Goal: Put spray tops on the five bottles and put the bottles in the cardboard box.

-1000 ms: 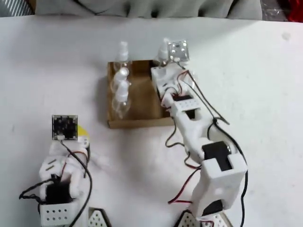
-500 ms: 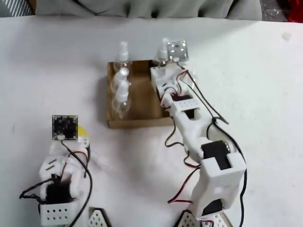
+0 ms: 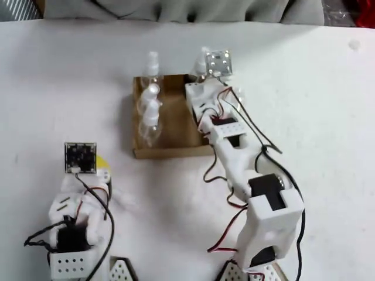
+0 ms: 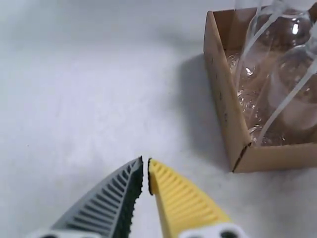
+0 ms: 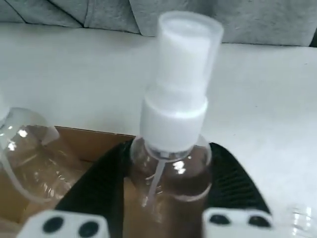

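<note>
Bottle (image 5: 173, 116), spray top on, upright, right gripper (image 5: 171, 153) clamped round its body, at far edge of box (image 3: 176, 126). Other bottles (image 3: 151, 111) lined up along box's opposite wall. Left gripper (image 4: 145, 163) pinched closed, nothing in it, low over table (image 3: 58, 76), apart from box.

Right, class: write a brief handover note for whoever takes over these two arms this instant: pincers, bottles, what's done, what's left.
Left pincer: shut, empty, low over the white table short of the brown cardboard box.
Right pincer: shut on a clear plastic bottle with a white spray top, upright above the box's far edge.
Done: other capped clear bottles stand in a row inside the box, along the wall nearer the left arm; count unclear.
Left: probably lower and release the held bottle into the box.
</note>
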Motion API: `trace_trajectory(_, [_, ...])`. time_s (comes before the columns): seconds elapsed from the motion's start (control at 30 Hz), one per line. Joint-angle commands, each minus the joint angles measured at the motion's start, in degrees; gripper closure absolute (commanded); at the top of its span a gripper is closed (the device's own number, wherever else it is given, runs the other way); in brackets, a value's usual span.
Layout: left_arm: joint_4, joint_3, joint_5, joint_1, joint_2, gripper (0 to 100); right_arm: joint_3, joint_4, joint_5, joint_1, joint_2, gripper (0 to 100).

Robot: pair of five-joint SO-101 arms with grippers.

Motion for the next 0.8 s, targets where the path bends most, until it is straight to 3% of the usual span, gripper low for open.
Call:
trace_trajectory(0.0, [0.0, -0.1, -0.6, -0.3, -0.6, 98, -1.5, 0.0, 0.6, -1.0, -0.4, 79.2])
trace_trajectory(0.67, [0.0, -0.1, -0.6, -0.3, -0.6, 98, -1.5, -0.1, 0.6, -1.7, -0.6, 77.1])
trace_trajectory(0.77, [0.0, -0.1, -0.6, -0.3, -0.6, 98, -1.4, 0.0, 0.5, -2.2, -0.9, 71.5])
